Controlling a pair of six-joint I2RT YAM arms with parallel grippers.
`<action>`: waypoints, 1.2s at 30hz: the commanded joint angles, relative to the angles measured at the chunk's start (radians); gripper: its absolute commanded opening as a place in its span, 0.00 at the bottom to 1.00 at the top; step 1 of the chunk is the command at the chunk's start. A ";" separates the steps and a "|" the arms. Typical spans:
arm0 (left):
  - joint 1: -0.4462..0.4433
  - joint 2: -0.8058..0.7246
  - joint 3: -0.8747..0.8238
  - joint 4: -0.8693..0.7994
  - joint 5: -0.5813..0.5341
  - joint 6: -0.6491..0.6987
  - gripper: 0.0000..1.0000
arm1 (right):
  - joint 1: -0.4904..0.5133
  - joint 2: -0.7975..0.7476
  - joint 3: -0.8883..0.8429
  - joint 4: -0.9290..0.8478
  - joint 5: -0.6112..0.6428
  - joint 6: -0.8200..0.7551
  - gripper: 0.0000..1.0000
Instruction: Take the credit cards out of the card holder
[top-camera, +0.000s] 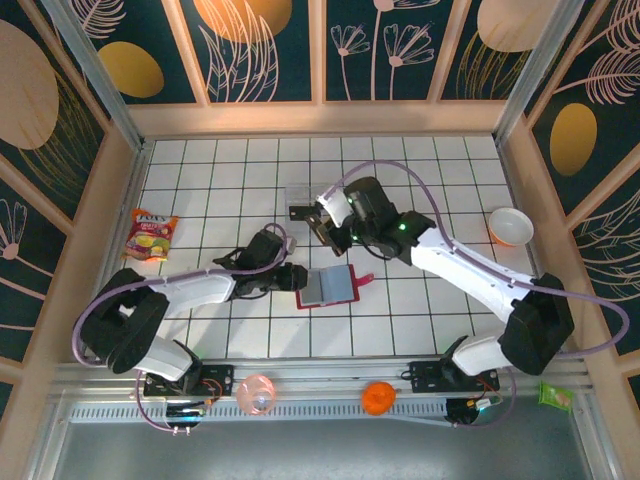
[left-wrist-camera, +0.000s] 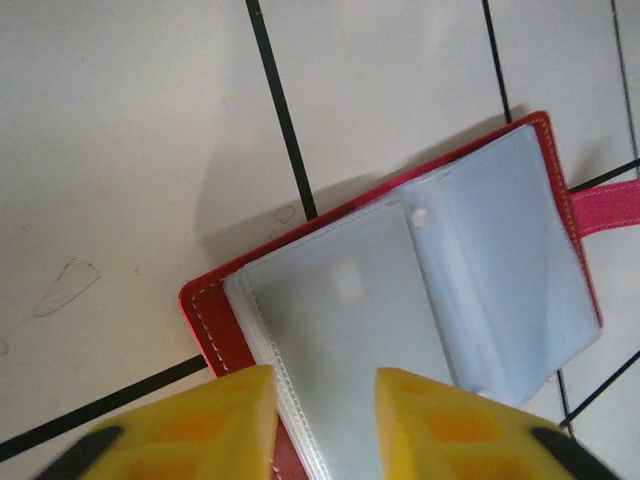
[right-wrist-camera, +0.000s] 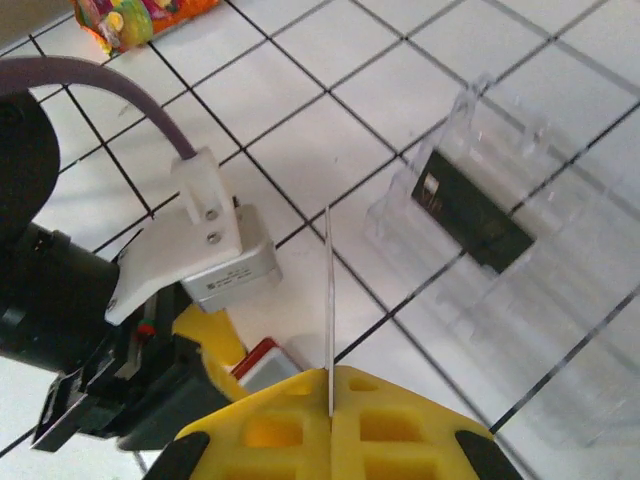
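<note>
Card holder (left-wrist-camera: 420, 300) corner behind left hand (left-wrist-camera: 325, 405)

No lettering can be read; the print on the snack packet (top-camera: 150, 237) is too small

White tiled worktop (top-camera: 200, 170) with black grid lines, open red card holder (top-camera: 328, 287) flat near centre, clear tray (top-camera: 298, 198) beyond it toward far edge, snack packet (top-camera: 150, 236) by left edge, bowl (top-camera: 510, 226) by right edge

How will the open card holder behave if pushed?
Probably slides easily: the card holder lies flat on smooth tiles. Its clear sleeves look thin and fanned, so likely floppy. The stitched red cover seems stiffer.
</note>
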 joint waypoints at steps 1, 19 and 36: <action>0.025 -0.074 0.025 -0.058 0.015 -0.009 0.48 | -0.021 0.056 0.129 -0.104 -0.025 -0.249 0.00; 0.238 -0.245 -0.074 -0.110 0.112 -0.097 0.56 | -0.053 0.604 0.808 -0.530 0.090 -0.719 0.00; 0.272 -0.204 -0.104 -0.079 0.138 -0.083 0.57 | 0.019 0.652 0.638 -0.270 0.231 -0.806 0.00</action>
